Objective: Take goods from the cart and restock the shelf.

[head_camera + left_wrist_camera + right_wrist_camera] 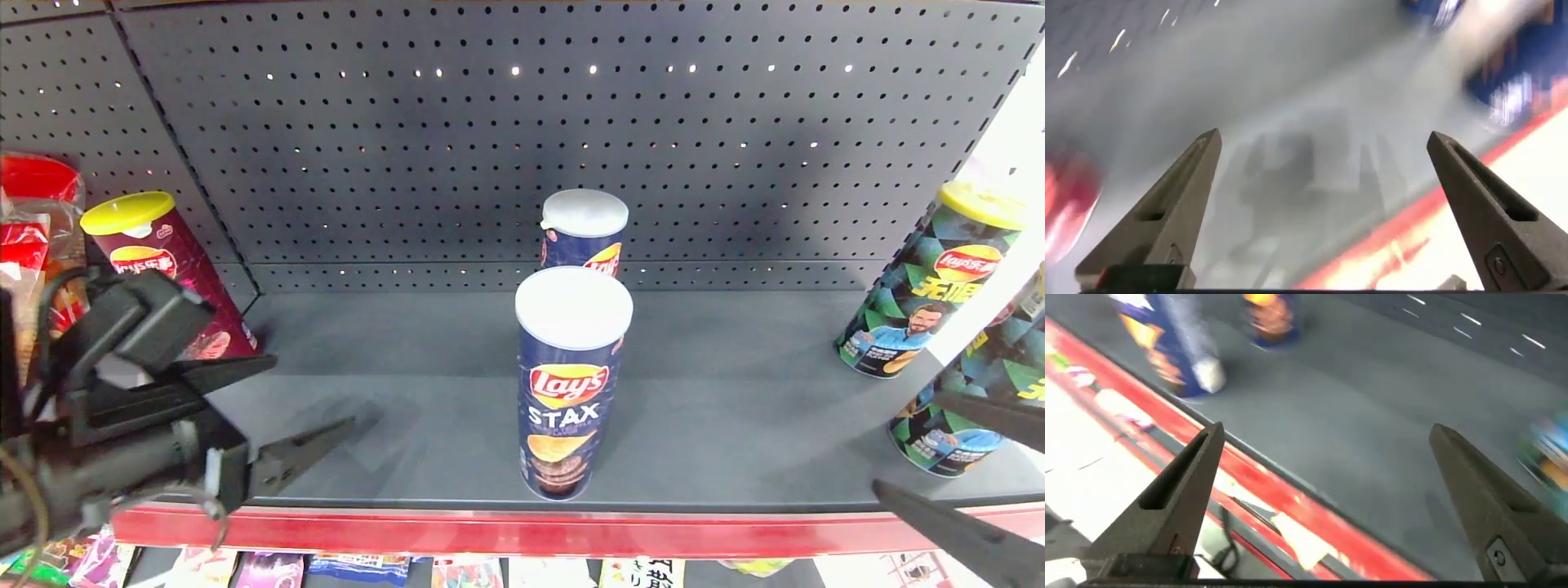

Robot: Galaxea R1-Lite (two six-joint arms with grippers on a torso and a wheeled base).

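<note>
Head view, stock on the shelf [735, 392]:

- Front blue can [571, 384] – upright, white lid on, standing mid-shelf just behind the red edge strip [522, 531], label facing out. By my reading it is faced forward for a shopper.
- Rear blue can [584, 233] – upright, directly behind the front one and close to the pegboard [490, 122]. The two form a single file front to back, as a restocked row would run.
- Maroon can [155, 261] – yellow lid, far left, beside the partition.
- Far green can [931, 286] and near green can [939, 447] – right end, one behind the other.
- Packets [359, 567] – on the tier below.

Arms:

- Left gripper [314, 392] – over the shelf's near left edge, well apart from the blue cans, jaws spread wide with nothing between them.
- Right gripper [906, 441] – near right corner, just in front of the near green can, jaws likewise parted and empty.

Judgement: with both grippers bare and wide bare shelf either side of the blue file, the next item has to come from the cart.
</note>
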